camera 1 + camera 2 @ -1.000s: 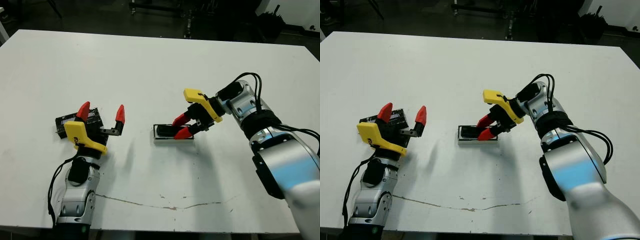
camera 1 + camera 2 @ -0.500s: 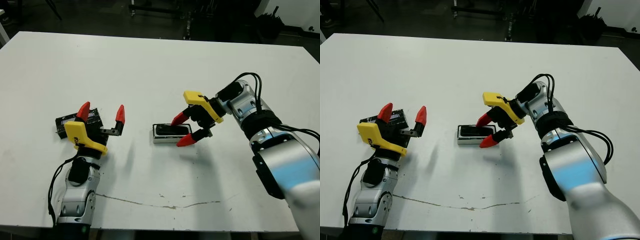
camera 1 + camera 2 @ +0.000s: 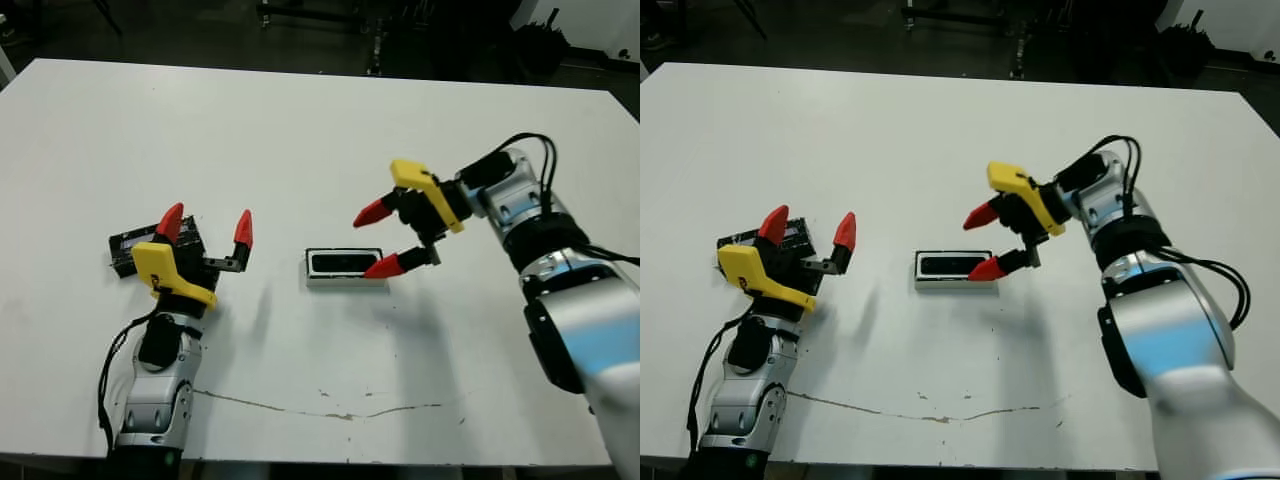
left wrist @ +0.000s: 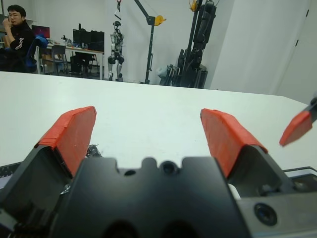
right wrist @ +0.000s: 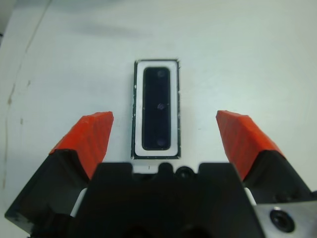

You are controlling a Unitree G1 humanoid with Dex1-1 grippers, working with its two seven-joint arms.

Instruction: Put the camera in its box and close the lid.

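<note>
The camera point(image 3: 345, 263), a slim black bar, lies flat inside the box point(image 3: 311, 268), a shallow white-lined tray at the table's middle. The right wrist view shows the camera point(image 5: 156, 106) filling the box point(image 5: 138, 114) lengthwise. My right gripper point(image 3: 377, 240) hovers just right of the box, open and holding nothing, one fingertip near the box's right end. The lid point(image 3: 124, 249), a flat black panel, lies at the left, partly hidden behind my left gripper point(image 3: 206, 224). That gripper stands open and empty above the lid's near side.
A thin dark scratch point(image 3: 330, 411) runs across the table near its front edge. Dark floor and equipment stands lie beyond the far edge. In the left wrist view a person point(image 4: 15, 25) sits far behind the table among machines.
My right gripper opened, let go of the camera in the box, and drew back to the right and up. The left arm and the lid have not moved.
</note>
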